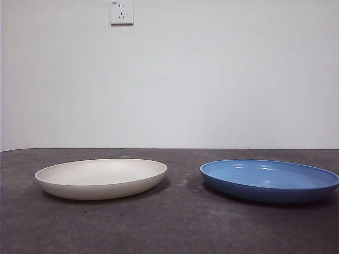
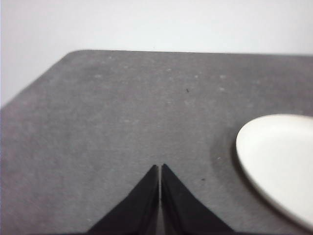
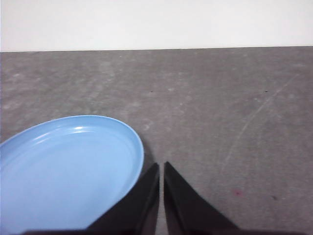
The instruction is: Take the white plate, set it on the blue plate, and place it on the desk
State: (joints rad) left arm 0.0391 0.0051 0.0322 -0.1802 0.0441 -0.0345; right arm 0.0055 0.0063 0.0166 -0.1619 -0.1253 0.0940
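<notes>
White plate (image 1: 100,178) at left and blue plate (image 1: 269,180) at right, both flat on the table (image 1: 180,227), well apart. Left gripper (image 2: 160,167), jaws closed and empty, hangs above bare table beside the white plate. Right gripper (image 3: 161,165), likewise closed and empty, hangs just beside the blue plate's rim.

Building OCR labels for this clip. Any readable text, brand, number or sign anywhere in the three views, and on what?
Wall socket: a tiny dark mark at its upper left corner, too small and blurred to read.
White plate: no text or marking visible.
Blue plate: no text or marking visible.
Desk: only scuffs and specks, no writing.
Nothing legible in either wrist view.
</notes>
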